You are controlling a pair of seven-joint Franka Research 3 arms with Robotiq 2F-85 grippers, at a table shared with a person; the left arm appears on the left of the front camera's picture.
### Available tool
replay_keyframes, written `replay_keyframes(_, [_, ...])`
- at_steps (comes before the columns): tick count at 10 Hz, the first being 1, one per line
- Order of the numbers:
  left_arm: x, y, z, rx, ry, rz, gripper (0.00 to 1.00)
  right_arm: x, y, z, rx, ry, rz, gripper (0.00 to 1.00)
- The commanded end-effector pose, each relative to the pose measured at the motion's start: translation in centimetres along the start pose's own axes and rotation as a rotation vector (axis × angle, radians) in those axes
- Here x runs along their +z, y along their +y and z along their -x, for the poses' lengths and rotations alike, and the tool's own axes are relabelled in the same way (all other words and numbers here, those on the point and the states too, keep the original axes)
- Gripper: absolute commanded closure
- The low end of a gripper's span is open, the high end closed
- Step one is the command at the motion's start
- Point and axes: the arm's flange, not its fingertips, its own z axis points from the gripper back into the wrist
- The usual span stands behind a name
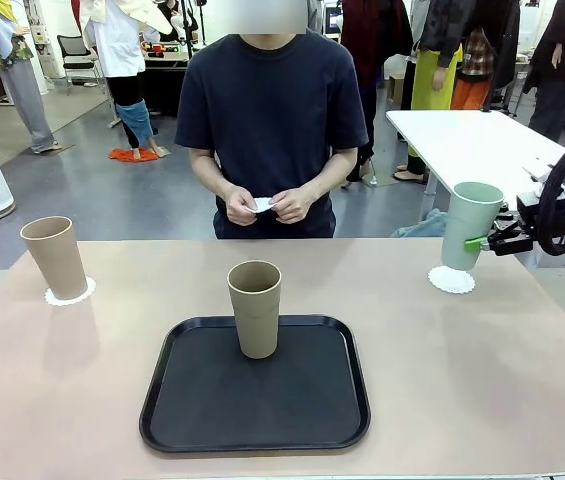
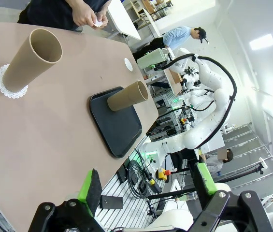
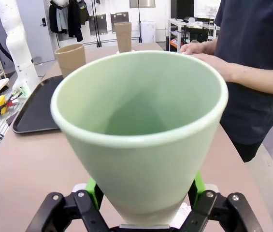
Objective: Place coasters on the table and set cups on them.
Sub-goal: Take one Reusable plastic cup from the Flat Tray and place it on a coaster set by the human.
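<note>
At far left, tan cup [image 1: 54, 258] upright on left coaster [image 1: 69, 294], left gripper [image 2: 147, 183] spread wide and empty; at centre, second tan cup [image 1: 254, 308] on tray [image 1: 255, 385]. At right, mint cup [image 1: 469, 225] clenched by right gripper [image 1: 482, 242], slightly tilted over right coaster [image 1: 451, 280]. Likely to topple if let go before seated flat.

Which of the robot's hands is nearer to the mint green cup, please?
Right. The right hand is shut on the mint green cup at the right end of the table; the left hand is open at the left end, with the tray and tan cups between.
</note>
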Motion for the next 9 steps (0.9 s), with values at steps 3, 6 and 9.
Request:
replay_keyframes(3, [0.2,-0.2,0.0,0.008,-0.006,-0.007,0.0,-1.0,-1.6,1.6,0.006,0.027,-0.009,0.17])
replay_keyframes(6, [0.2,-0.2,0.0,0.008,-0.006,-0.007,0.0,-1.9,-2.1,3.3,-0.021,0.025,-0.026,0.17])
replay_keyframes(9, [0.2,-0.2,0.0,0.008,-0.006,-0.007,0.0,-1.7,-2.3,3.9,-0.026,0.021,-0.018,0.17])
